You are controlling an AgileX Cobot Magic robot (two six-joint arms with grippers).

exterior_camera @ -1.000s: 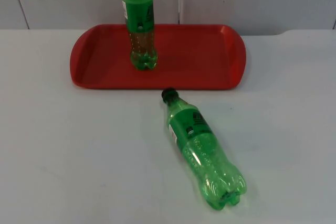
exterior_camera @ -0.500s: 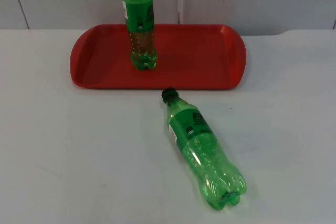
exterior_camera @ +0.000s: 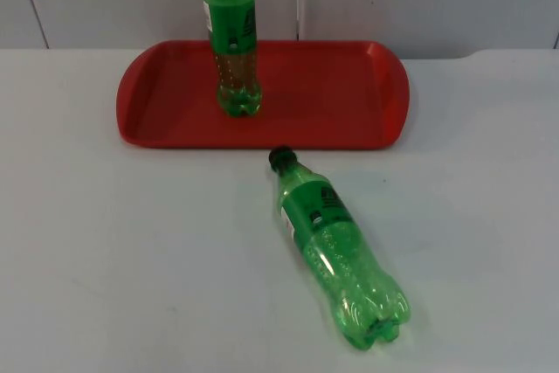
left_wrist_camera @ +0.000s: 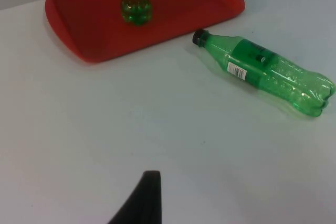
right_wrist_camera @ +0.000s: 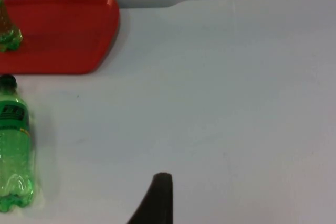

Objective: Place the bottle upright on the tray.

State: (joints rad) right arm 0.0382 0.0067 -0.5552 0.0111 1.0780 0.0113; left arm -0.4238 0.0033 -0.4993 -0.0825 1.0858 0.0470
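White table (exterior_camera: 105,259), green bottle (exterior_camera: 336,246) lying sideways – black cap, red tray (exterior_camera: 341,93)

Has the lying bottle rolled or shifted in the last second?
No. The lying bottle sits as before, its cap just short of the red tray rim.

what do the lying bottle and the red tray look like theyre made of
Lying bottle: most likely clear green plastic; the table shows through it, and it has a moulded lobed base, a dark cap and a printed label band. Red tray: probably moulded plastic, opaque and smooth with a soft sheen, rounded corners and a raised rim. Neither material can be confirmed by look alone.
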